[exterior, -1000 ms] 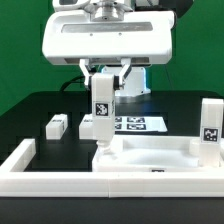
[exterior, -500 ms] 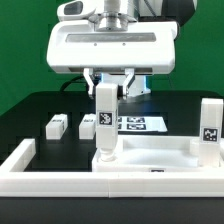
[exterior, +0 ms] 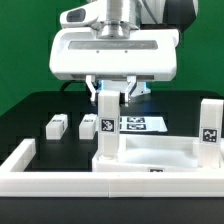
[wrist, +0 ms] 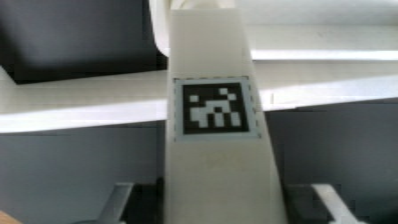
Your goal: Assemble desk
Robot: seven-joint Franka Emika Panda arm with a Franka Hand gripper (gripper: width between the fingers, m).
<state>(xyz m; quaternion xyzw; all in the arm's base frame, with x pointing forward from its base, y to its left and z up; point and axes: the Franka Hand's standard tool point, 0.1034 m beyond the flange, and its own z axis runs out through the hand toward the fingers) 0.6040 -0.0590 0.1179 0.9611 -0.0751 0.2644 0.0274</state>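
My gripper [exterior: 108,98] is shut on a white square-section leg block [exterior: 107,125] and holds it upright. The leg's lower end rests at the corner of the white rimmed desk top [exterior: 165,148] on the exterior view's left. In the wrist view the leg [wrist: 214,110] fills the middle and shows a black-and-white tag. It runs away from between my gripper [wrist: 226,205], whose fingers [wrist: 130,200] show at either side. Another tagged leg [exterior: 209,130] stands upright at the desk top's end on the exterior view's right.
Two loose leg blocks [exterior: 57,126] [exterior: 88,125] lie on the black table at the exterior view's left. The marker board [exterior: 142,124] lies behind the desk top. A long white bar runs along the front, with a side arm running back from its left end.
My gripper has lowered the leg a little at the desk top's corner. The grip has not changed.
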